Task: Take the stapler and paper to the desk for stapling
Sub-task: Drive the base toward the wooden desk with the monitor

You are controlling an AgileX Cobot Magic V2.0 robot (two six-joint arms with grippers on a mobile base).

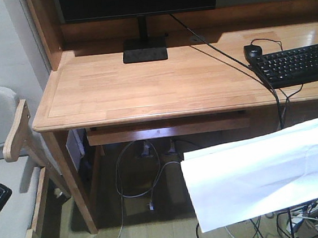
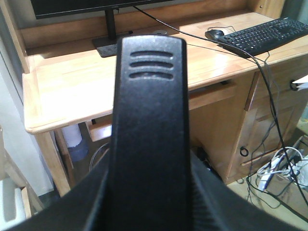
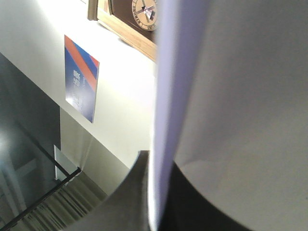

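Black plastic, ribbed near its far end, the stapler (image 2: 149, 110) is sitting clamped in the left hand (image 2: 151, 211), long axis pointing ahead at the tabletop (image 1: 143, 81). Meanwhile the right hand (image 3: 154, 202) is pinching the white, faintly creased paper (image 1: 261, 171), which is stretching leftward in the air before the tabletop.

I hold the white, faintly creased paper (image 1: 262, 176) aloft in front of the light-wood table (image 1: 143, 81) — and the black stapler (image 2: 149, 144), grooved top up, aimed at that table.

Wooden chair (image 1: 14, 137), pale plank floor (image 1: 140, 237).
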